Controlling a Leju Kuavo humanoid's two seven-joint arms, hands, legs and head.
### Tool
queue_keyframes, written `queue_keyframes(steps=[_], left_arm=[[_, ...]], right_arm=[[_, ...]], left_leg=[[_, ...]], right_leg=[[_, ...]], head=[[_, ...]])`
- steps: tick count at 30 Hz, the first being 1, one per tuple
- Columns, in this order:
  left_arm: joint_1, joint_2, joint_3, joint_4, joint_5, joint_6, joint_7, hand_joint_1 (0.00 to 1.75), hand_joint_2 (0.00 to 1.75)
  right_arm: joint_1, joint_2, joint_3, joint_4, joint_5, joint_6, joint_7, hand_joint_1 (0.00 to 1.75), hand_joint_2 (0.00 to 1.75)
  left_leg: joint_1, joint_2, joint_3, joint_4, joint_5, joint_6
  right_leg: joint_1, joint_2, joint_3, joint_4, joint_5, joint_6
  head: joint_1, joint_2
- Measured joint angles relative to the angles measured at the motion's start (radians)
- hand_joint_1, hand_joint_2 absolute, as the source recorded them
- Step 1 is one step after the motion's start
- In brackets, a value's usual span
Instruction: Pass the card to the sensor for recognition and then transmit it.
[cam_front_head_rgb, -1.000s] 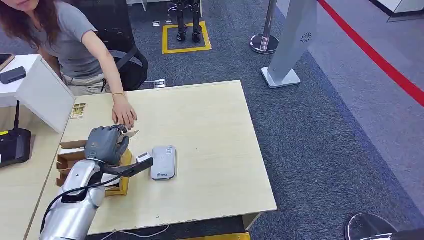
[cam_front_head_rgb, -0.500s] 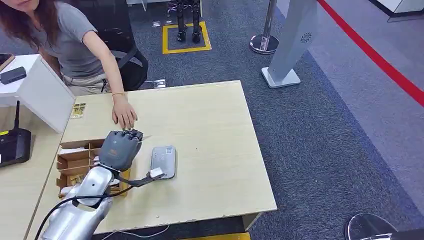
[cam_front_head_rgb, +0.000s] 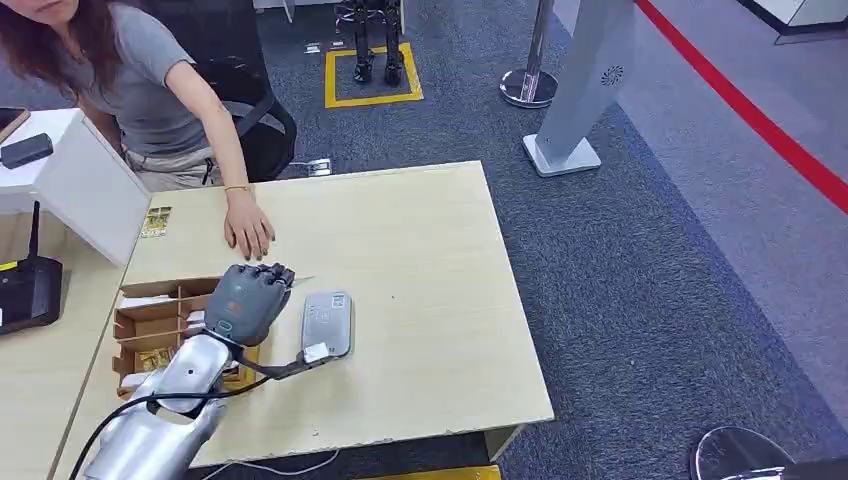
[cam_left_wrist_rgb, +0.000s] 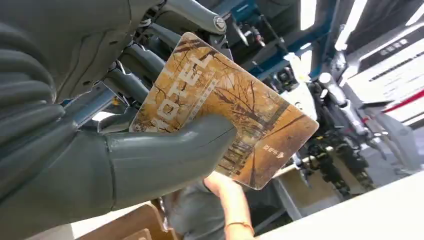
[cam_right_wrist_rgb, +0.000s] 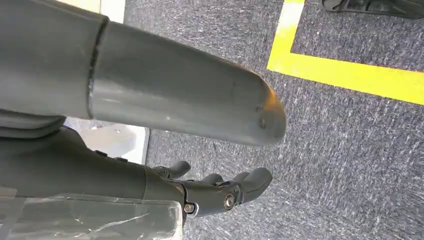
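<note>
Left hand (cam_front_head_rgb: 249, 301) pinched the card (cam_left_wrist_rgb: 225, 125) between thumb and fingers, just beside the sensor (cam_front_head_rgb: 327, 323) on the counter (cam_front_head_rgb: 430, 300). Right hand (cam_right_wrist_rgb: 150, 130) hung with fingers spread, holding nothing.

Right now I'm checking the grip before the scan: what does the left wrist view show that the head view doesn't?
Left wrist view: the printed face of the brown tree-patterned hotel card, pressed by the grey thumb. Head view: the grey flat card sensor, the compartmented cardboard box and the pale wooden table. Both: the left hand holding the card, and the person's hand.
</note>
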Motion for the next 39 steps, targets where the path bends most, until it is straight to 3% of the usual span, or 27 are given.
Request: queue_keyframes(steps=[8,20,39], left_arm=[[0.002,-0.023,0.009,0.075,0.032,-0.028,-0.07,1.75,1.75],[0.011,-0.042,0.01,0.124,0.053,-0.028,-0.081,1.75,1.75],[0.035,-0.031,0.01,0.131,0.105,-0.028,-0.134,1.75,1.75]], right_arm=[[-0.001,0.0,0.001,0.0,0.0,-0.002,0.003,0.0,0.0],[-0.002,0.0,0.002,0.0,0.0,-0.006,0.005,0.0,0.0],[-0.008,0.0,0.026,0.0,0.0,-0.01,0.006,0.0,0.0]], left_leg=[[0.0,0.0,0.0,0.0,0.0,0.0],[0.0,0.0,0.0,0.0,0.0,0.0],[0.0,0.0,0.0,0.0,0.0,0.0]], right_leg=[[0.0,0.0,0.0,0.0,0.0,0.0],[0.0,0.0,0.0,0.0,0.0,0.0],[0.0,0.0,0.0,0.0,0.0,0.0]], head=[[0.0,0.0],[0.0,0.0],[0.0,0.0]])
